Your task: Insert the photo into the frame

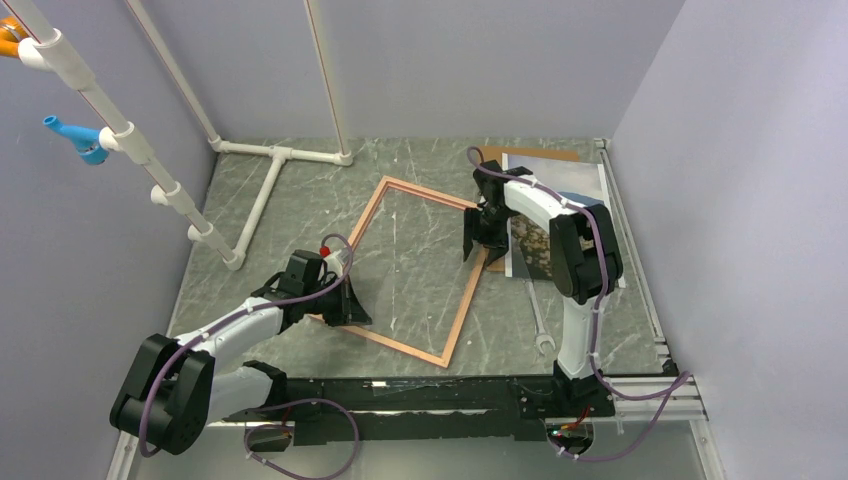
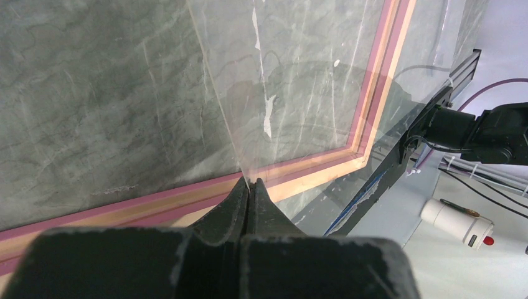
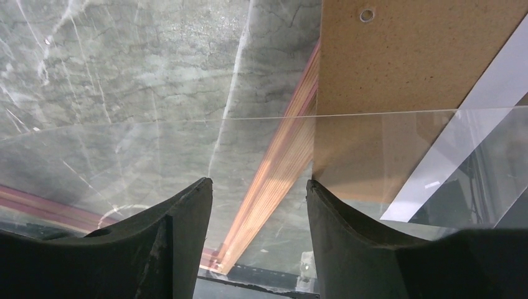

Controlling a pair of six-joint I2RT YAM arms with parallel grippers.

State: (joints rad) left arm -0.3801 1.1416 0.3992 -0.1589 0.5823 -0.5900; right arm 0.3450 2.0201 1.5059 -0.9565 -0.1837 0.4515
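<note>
The frame, with narrow pinkish wood rails, lies flat like a diamond mid-table. A clear sheet rests tilted over it. My left gripper is at the frame's near-left rail, shut on the sheet's thin edge. My right gripper hovers at the frame's right corner. Its jaws stand open astride the rail, with the clear sheet under them and nothing gripped. The photo lies on a brown backing board at the right, partly hidden by the right arm.
A white pipe stand takes up the back left of the table. A wrench lies near the right arm's base. A black rail runs along the near edge. Walls close in the left, back and right.
</note>
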